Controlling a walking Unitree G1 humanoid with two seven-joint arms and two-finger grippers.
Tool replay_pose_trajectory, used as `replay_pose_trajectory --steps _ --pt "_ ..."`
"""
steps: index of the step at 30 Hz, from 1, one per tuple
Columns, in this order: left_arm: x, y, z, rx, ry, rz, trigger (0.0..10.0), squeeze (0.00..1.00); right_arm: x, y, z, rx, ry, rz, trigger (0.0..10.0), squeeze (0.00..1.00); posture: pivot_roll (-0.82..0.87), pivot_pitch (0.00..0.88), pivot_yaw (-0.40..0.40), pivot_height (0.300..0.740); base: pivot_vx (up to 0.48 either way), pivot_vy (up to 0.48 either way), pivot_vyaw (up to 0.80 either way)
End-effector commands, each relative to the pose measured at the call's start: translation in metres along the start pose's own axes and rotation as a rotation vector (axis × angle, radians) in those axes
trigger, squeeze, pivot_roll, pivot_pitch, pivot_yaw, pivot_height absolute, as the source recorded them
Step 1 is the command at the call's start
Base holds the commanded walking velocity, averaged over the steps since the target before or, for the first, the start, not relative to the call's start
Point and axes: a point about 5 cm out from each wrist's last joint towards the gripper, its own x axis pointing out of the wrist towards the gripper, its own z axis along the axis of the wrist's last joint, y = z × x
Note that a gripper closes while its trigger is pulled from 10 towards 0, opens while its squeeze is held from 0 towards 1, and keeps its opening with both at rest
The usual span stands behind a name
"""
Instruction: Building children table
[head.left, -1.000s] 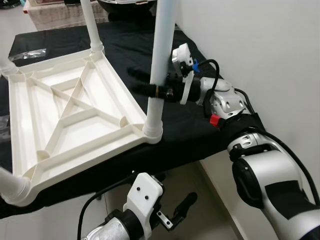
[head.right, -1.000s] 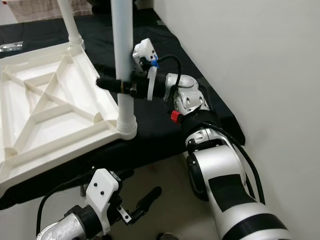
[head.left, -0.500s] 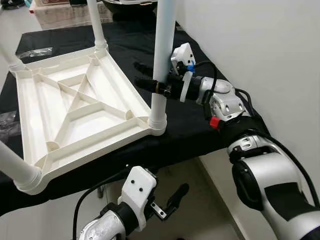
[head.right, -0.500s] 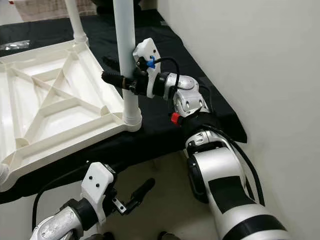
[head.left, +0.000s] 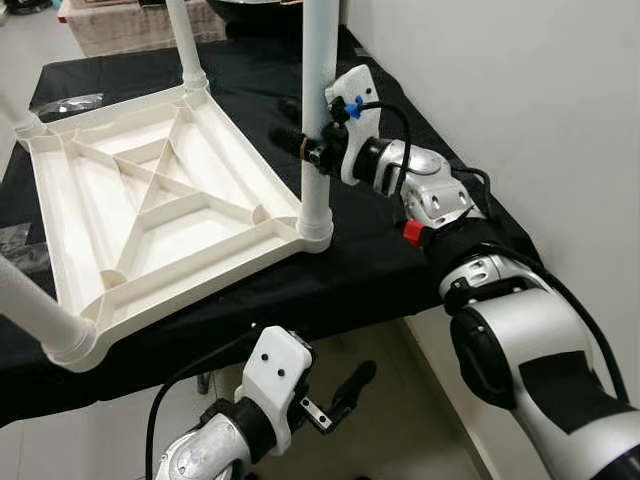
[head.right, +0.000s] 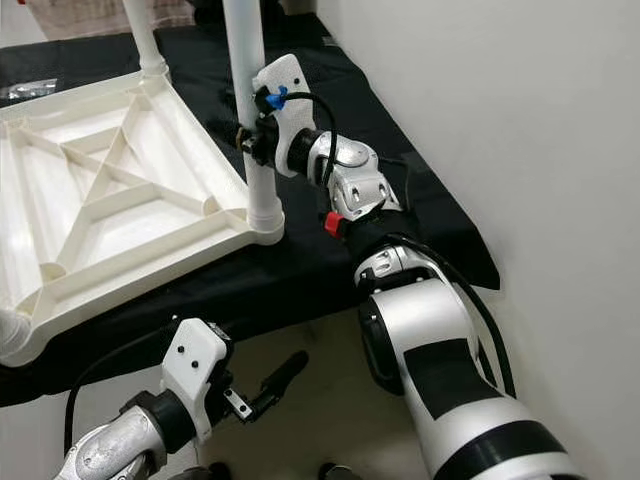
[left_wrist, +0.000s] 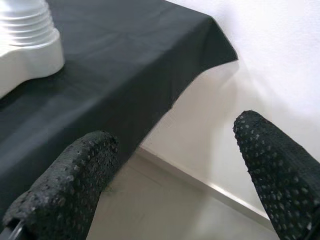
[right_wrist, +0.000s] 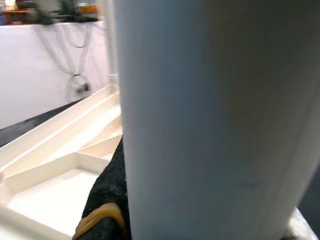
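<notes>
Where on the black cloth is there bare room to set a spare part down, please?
Free: the strip of black cloth between the upturned tabletop and the wall, and the near edge below the tabletop. Crowded: around the corner leg, where the right hand grips.

The upturned table top (head.left: 150, 200) lies on the counter (head.left: 380, 270), legs pointing up. At its near right corner stands one leg (head.left: 318, 110), with the right gripper (head.left: 300, 140) around it. The left gripper (head.left: 345, 385) hangs in front of the counter's front edge, right of the near left leg (head.left: 30, 315).
</notes>
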Motion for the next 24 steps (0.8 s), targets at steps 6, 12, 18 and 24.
replay_pose_trajectory --steps 6,12,18,24 --pt "0.001 0.004 -0.004 -0.001 0.013 0.011 10.0 0.0 -0.023 -0.018 -0.068 0.093 0.284 -0.295 10.0 0.0 0.08 0.254 -0.048 0.74 0.0 0.0 0.0" --pt "0.003 0.002 -0.006 0.001 0.017 0.0 10.0 0.0 -0.024 -0.028 -0.065 0.123 0.259 -0.569 10.0 0.0 0.08 0.251 -0.045 0.74 0.0 0.0 0.0" --pt "0.003 0.0 -0.007 -0.002 0.018 -0.008 10.0 0.0 -0.023 -0.027 -0.064 0.138 0.253 -0.663 10.0 0.0 0.08 0.248 -0.045 0.74 0.0 0.0 0.0" --pt "0.005 -0.002 -0.008 -0.011 0.013 -0.012 10.0 0.0 -0.015 -0.015 -0.063 0.109 0.27 -0.904 10.0 0.0 0.08 0.242 -0.051 0.74 0.0 0.0 0.0"
